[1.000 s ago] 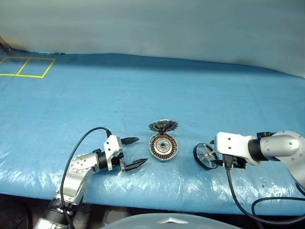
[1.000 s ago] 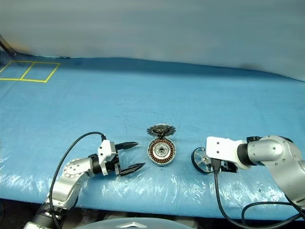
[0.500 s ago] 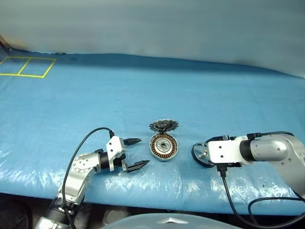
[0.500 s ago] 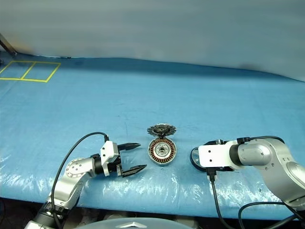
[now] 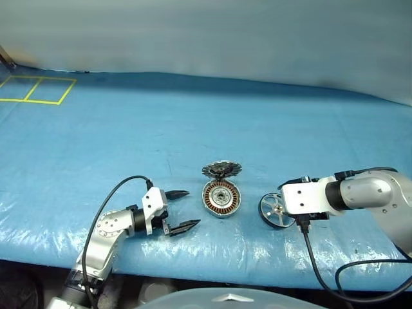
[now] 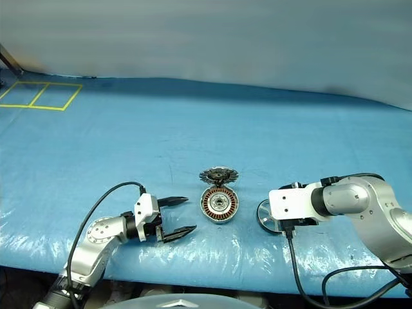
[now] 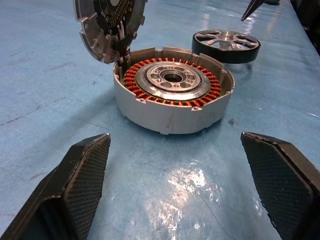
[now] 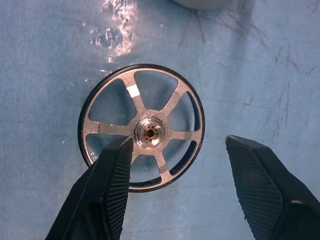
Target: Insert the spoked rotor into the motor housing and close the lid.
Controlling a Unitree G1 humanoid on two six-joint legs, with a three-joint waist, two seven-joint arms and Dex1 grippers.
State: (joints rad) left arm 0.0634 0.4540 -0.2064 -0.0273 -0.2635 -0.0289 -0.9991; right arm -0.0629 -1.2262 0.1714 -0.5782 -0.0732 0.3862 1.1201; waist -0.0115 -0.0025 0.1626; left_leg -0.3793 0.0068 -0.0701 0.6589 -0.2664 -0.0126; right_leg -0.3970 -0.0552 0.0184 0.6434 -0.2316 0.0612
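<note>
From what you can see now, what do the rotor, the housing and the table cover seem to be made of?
Rotor: bright machined metal spokes and hub, probably aluminium; the matte black ring may be rubber or coated metal.
Housing: dull grey cast-looking metal, with glossy copper-coloured wire windings inside.
Cover: thin blue plastic sheet, judging by its wrinkles and shiny glare.

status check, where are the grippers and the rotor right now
Left gripper open, empty, facing the motor housing, lid up. Right gripper open above the spoked rotor, which lies flat on the blue table. Nothing between rotor and housing.
</note>
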